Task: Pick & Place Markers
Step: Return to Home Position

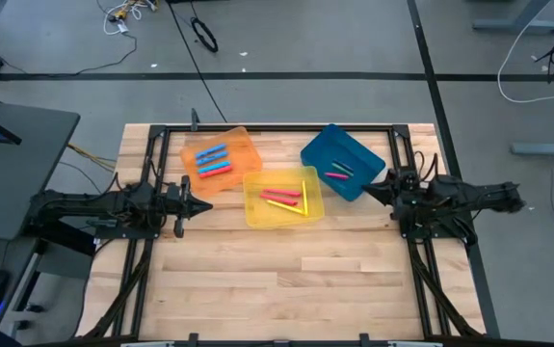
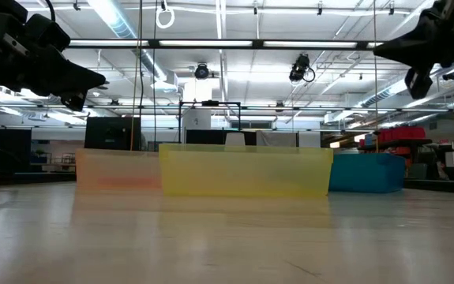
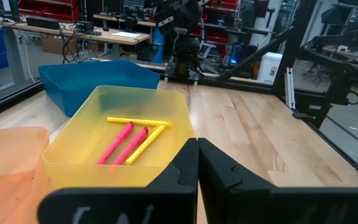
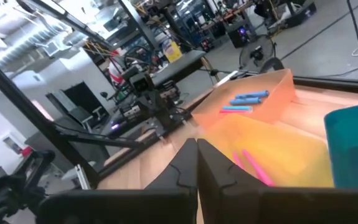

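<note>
Three bins sit across the far half of the table (image 1: 286, 280), and every one of the markers (image 1: 278, 197) in view lies inside a bin. The orange bin (image 1: 243, 143) is on the left arm's side and holds blue markers (image 1: 211, 153) with a red marker (image 1: 221, 171) just beside them. The yellow bin (image 1: 257, 214) stands in the middle, a little nearer the front edge and close against the orange bin. In it lie two pink markers (image 3: 117, 142) side by side and two yellow markers (image 3: 139, 121), one across the pink tips and one alongside them. The blue bin (image 1: 327, 145) is on the right arm's side, turned at an angle to the others, with a pink marker (image 1: 335, 176) and a green marker (image 1: 342, 169) near its middle.

The left tool (image 1: 205, 203) hangs above the table just beside the yellow bin's left wall, its fingers pressed together with nothing between them. The right tool (image 1: 369, 190) hangs just beside the blue bin's front corner, fingers likewise together and empty. In the low view both arms are up off the table, at the upper corners.
</note>
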Available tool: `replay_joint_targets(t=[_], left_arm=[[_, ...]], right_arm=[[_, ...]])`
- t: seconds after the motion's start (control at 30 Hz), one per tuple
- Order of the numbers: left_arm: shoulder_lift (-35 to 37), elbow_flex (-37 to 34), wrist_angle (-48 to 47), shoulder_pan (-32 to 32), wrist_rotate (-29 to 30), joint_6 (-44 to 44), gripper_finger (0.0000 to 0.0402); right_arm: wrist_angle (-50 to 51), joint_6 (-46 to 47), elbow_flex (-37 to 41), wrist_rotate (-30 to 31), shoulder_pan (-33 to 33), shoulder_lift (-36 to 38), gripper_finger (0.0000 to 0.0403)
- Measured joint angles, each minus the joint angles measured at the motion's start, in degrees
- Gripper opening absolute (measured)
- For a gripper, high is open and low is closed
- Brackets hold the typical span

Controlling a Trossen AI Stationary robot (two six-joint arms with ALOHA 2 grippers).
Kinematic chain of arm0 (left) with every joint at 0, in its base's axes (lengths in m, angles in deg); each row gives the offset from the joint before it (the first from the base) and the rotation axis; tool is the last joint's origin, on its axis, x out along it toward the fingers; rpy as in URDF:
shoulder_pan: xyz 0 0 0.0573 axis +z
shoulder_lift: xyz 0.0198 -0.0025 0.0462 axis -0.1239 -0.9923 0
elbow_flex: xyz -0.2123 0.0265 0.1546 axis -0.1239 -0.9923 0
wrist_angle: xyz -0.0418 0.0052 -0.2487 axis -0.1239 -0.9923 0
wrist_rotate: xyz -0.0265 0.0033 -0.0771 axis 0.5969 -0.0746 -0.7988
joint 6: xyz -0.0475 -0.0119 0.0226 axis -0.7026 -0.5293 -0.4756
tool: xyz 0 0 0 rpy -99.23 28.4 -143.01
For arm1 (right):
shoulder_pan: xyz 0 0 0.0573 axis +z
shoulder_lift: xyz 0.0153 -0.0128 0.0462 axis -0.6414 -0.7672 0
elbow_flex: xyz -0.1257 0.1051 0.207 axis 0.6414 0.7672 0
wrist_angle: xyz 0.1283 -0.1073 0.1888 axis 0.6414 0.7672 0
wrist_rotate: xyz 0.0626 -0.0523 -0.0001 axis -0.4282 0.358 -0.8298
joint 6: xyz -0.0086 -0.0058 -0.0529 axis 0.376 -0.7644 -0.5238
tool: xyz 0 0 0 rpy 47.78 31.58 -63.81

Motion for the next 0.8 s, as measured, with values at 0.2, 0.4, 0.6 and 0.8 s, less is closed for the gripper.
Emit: replay_joint_targets(t=[0.2,0.4,0.6,0.8], left_arm=[[0.00,0.00,0.01,0.00,0.00,-0.01,0.0005],[0.00,0.00,-0.17,-0.01,0.00,0.00,0.0005],[0.00,0.00,0.02,-0.02,0.00,0.00,0.0005],[0.00,0.00,0.00,0.00,0.00,0.00,0.0005]], right_arm=[[3.71,-1.79,0.06,0.74,-0.06,2.68,0.0000],[-5.12,-0.93,4.77,-1.35,-0.04,2.71,0.0000],[-21.73,-4.41,10.88,-4.66,-0.46,2.71,0.0000],[-21.10,-6.56,10.84,-8.04,-3.66,2.72,0.0000]])
